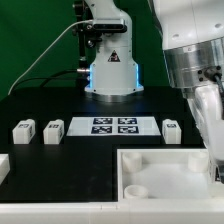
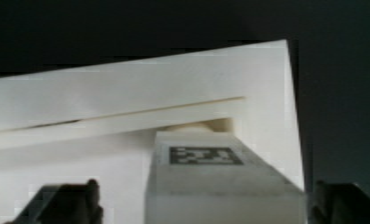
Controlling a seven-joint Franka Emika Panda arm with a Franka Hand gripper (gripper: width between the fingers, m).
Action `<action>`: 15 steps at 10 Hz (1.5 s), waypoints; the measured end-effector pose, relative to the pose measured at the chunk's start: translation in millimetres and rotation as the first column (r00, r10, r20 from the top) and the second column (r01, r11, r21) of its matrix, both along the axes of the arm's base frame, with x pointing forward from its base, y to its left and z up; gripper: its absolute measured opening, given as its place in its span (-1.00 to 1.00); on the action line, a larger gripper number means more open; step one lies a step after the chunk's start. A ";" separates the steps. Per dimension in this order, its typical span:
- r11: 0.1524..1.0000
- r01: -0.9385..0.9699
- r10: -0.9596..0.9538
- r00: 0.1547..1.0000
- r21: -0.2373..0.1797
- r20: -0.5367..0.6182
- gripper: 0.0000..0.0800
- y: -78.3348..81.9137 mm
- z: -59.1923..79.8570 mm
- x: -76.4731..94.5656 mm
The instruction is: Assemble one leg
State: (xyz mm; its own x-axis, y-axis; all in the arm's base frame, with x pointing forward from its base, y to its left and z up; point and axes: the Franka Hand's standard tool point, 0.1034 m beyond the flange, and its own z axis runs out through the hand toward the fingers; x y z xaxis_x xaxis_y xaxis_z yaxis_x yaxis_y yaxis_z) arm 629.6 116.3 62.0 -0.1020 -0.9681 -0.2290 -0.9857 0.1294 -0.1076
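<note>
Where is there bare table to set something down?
Free: the black table between the robot base and the flat white marker board. Crowded: the row of small white tagged legs beside that board, and the large white tray-shaped part at front.

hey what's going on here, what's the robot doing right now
A Franka arm is partway through putting furniture together. Its gripper is low at the exterior view's right, over the large white tray-shaped part. In the wrist view a tagged leg stands between the open fingers, its far end against the tray part; whether the fingers touch it is unclear. Three more legs lie on the black table beside the marker board.
</note>
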 end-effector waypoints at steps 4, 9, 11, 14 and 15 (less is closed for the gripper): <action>0.835 -0.533 0.543 0.838 -0.137 0.054 0.62 7.3 0.4 -4.0; 0.375 -0.885 0.921 0.388 -0.275 0.008 0.62 8.9 0.0 -1.8; 0.109 -0.940 0.990 0.131 -0.324 -0.045 0.62 8.7 3.7 3.2; 0.041 -0.943 0.996 0.063 -0.331 -0.056 0.37 7.5 3.9 4.1; 0.041 -0.943 0.996 0.064 -0.331 -0.056 0.02 7.2 3.9 4.0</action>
